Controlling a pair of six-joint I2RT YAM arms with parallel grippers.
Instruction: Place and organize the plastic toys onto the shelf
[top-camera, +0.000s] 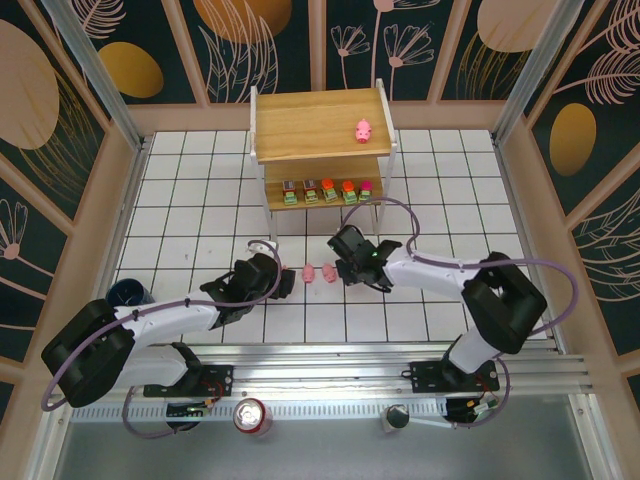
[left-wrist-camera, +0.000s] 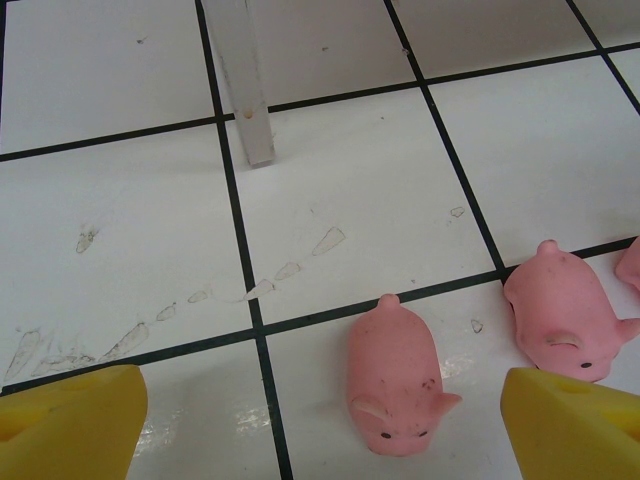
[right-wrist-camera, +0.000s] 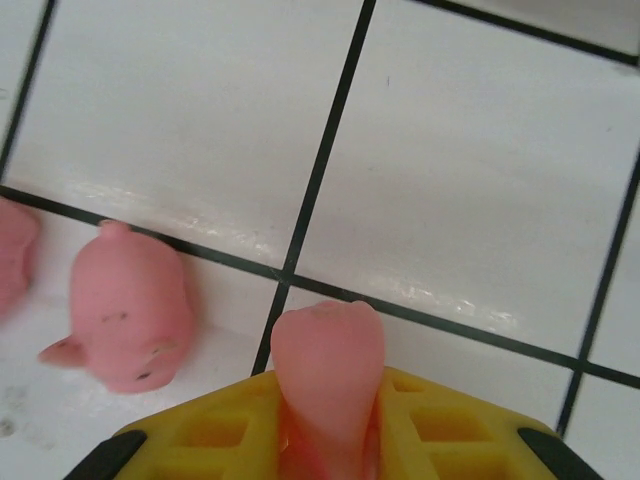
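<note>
- While one pink pig (top-camera: 363, 129) sits on the top board of the shelf (top-camera: 310, 125), the right gripper (top-camera: 347, 270) clamps a second pig (right-wrist-camera: 325, 365) between its yellow fingers (right-wrist-camera: 450, 430).
- Left gripper (top-camera: 287, 281) hangs spread wide at the tiled table (top-camera: 200, 180), with a loose pig (left-wrist-camera: 395, 385) lying inside the gap and a further pig (left-wrist-camera: 560, 320) just beside it.
- Five blocky pieces (top-camera: 329, 188) line the shelf's lower board.
</note>
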